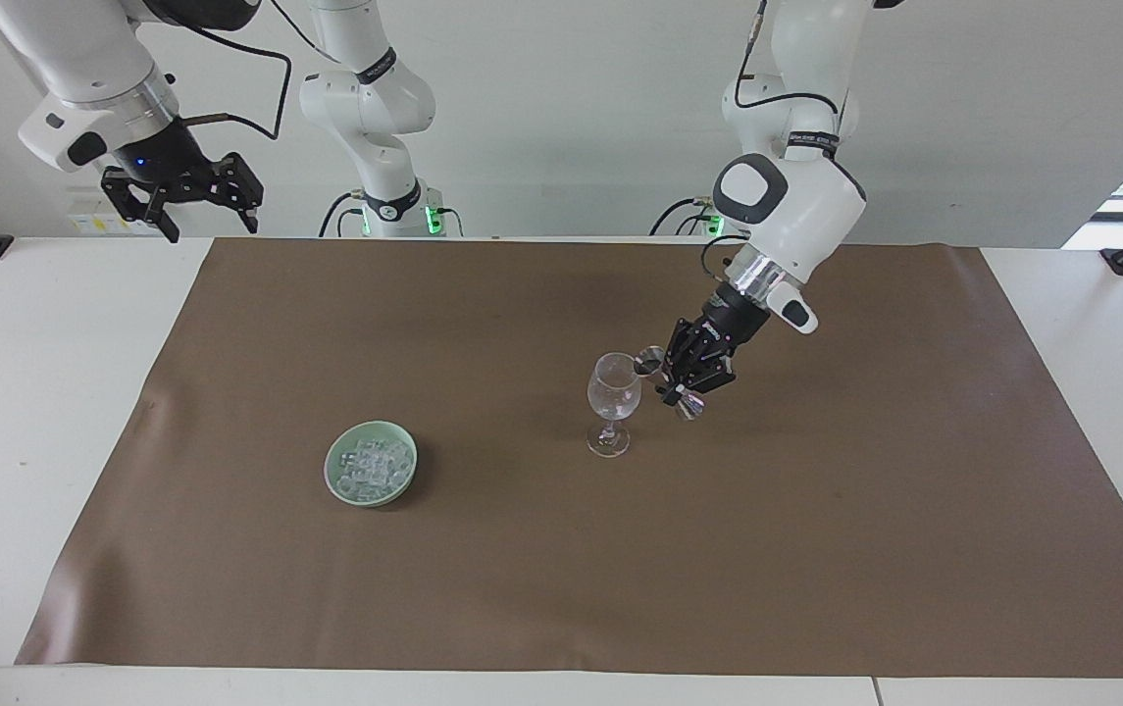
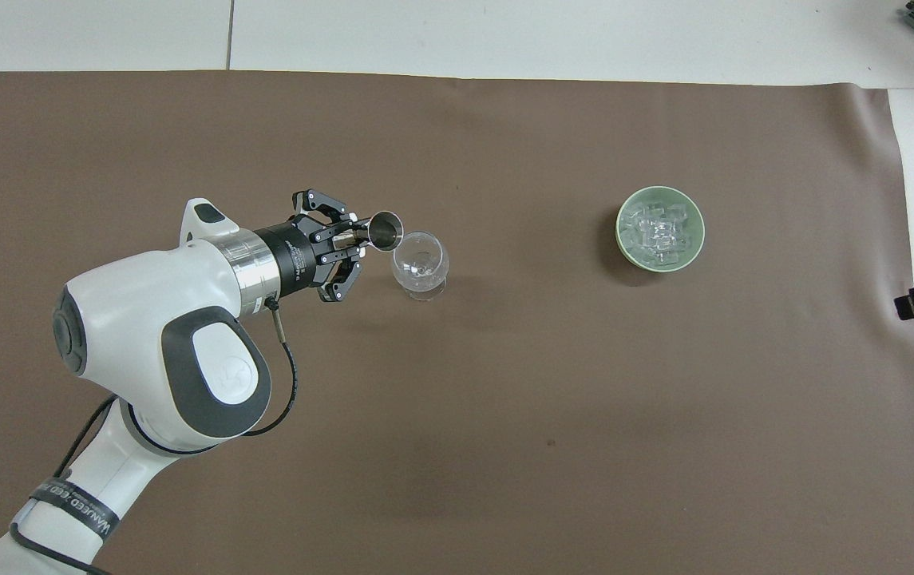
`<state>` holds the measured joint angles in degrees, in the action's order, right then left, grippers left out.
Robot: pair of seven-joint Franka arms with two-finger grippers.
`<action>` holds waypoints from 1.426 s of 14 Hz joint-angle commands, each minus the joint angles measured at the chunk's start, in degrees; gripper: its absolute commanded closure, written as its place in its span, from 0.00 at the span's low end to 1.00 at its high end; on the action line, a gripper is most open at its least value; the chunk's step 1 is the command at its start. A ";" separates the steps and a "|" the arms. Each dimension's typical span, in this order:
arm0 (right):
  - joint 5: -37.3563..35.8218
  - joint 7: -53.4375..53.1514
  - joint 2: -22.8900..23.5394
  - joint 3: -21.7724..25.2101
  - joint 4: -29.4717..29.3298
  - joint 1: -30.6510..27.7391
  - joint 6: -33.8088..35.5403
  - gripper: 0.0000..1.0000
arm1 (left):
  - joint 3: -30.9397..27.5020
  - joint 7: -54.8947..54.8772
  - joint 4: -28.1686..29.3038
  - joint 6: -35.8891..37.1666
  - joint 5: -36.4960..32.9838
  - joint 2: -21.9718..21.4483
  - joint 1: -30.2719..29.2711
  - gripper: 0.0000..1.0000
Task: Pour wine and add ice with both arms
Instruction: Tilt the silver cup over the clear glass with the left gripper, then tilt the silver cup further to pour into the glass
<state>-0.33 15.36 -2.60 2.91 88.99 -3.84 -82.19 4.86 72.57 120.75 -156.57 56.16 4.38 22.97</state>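
Overhead view cuts off the right gripper (image 1: pixel 183 201); left gripper (image 2: pixel 349 237) clenches a tilted jigger (image 2: pixel 383 230), contents unseen.

White table (image 1: pixel 51 392) carries a brown mat (image 1: pixel 816 549); on the mat stand a stemmed glass (image 1: pixel 612 402) and a green bowl (image 1: pixel 335 487).

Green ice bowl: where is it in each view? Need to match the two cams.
Facing view: the green bowl of ice sits low and left of centre in the picture, on the brown mat, toward the right arm's end.
Overhead view: the green bowl sits upper right in the picture, near the mat's edge.
Shared landmark: the wine glass, beside the bowl toward the left arm's end, about mid-table in both views.
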 commanded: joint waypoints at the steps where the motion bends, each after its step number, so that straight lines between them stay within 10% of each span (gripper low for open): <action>1: 0.33 0.02 -0.65 -0.09 0.22 -0.12 0.37 0.00 | -0.64 1.44 -0.96 -0.93 -2.89 0.63 0.85 1.00; 20: 0.33 0.02 -0.65 -0.09 0.22 -0.12 0.37 0.00 | -0.64 1.44 -1.31 -0.84 -15.90 0.54 1.29 1.00</action>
<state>-0.33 15.36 -2.60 2.91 88.99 -3.84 -82.19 5.01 72.60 120.44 -156.58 42.73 4.44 23.02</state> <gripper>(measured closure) 0.000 0.784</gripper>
